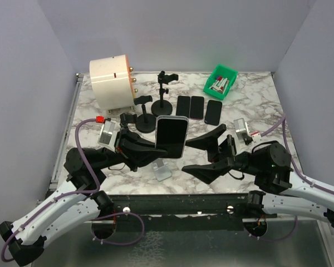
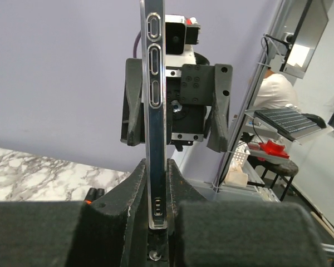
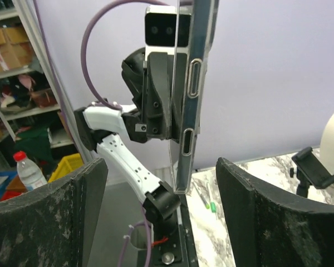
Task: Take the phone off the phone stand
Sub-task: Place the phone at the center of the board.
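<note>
In the top external view the phone (image 1: pixel 171 135) stands upright over the phone stand (image 1: pixel 161 168), near-centre on the surface (image 1: pixel 261 111); contact between them cannot be told. The left wrist view shows the left hand (image 2: pixel 156 189) clamped on the phone's lower edge. The right hand (image 1: pixel 185 156) stands apart, just right of the phone.

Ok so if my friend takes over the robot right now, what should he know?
Left gripper: shut on the phone, pinching it front and back.
Right gripper: open, both fingers just right of the phone, not touching it.
Phone stand: on the table, just in front of the phone, nothing on it.
Done: the phone looks lifted off the stand.
Left: carry it clear and set it down, or perhaps hand it to the right gripper.
</note>
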Tool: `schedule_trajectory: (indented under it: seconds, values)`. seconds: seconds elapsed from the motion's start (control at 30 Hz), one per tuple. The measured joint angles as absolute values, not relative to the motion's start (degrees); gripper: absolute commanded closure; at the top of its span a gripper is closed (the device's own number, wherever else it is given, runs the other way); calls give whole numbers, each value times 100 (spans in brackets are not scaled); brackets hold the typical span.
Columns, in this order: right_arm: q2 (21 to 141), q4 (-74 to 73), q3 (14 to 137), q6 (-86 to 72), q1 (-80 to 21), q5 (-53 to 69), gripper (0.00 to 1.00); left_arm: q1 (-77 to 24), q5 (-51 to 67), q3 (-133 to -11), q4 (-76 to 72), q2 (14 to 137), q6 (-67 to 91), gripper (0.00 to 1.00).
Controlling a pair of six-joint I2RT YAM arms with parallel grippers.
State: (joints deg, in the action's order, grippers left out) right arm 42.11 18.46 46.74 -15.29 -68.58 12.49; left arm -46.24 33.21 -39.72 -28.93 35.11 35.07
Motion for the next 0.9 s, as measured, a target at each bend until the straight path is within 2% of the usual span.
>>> schedule_trajectory:
  seconds: [0.2,0.4,0.77,0.9]
  values:
    - [4436,2270,4676,-1658,-6858,1278,32,-4624,3479,-3975,-3061,3498,3708,100]
    - [4805,2427,4753,-1815,-6858,1321,49,-4624,3559,-3975,-3133,3498,3789,100]
    - [4971,2639,4786,-2016,-6858,1470,52,-4624,3607,-3975,-3210,3498,3857,100]
    - [5054,2705,4810,-2099,-6858,1525,62,-4624,3621,-3975,-3212,3496,3861,100]
